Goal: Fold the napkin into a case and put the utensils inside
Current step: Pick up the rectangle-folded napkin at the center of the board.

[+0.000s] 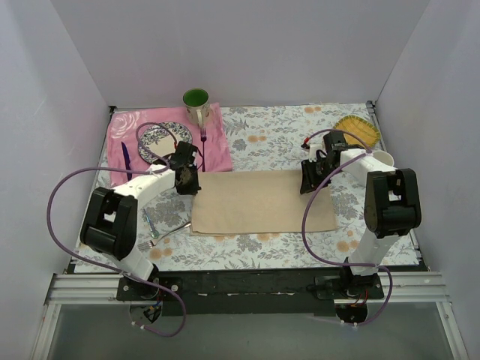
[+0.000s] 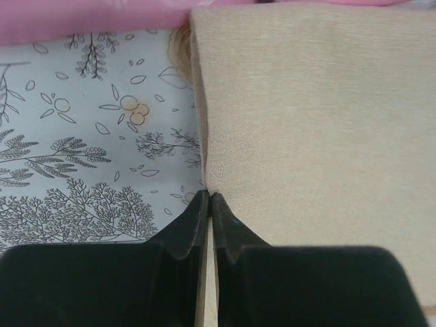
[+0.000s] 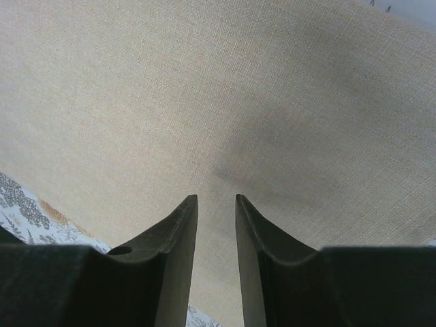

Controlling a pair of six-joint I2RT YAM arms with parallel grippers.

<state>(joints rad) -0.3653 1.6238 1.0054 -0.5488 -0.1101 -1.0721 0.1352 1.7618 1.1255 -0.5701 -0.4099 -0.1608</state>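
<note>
Cup point(image 1: 196, 106) sits on pink mat point(image 1: 219, 147); left pincer point(image 2: 209, 199) pinches napkin point(image 1: 262, 202).

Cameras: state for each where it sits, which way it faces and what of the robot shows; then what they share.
Top external: above and behind the arms, looking down on the table; both arms show, left gripper and right gripper at the napkin.
Left wrist: on the left wrist, facing down along its shut fingers at the napkin's edge.
Right wrist: on the right wrist, facing down between its parted fingers onto cloth.
Shared: the napkin, in all three.
</note>
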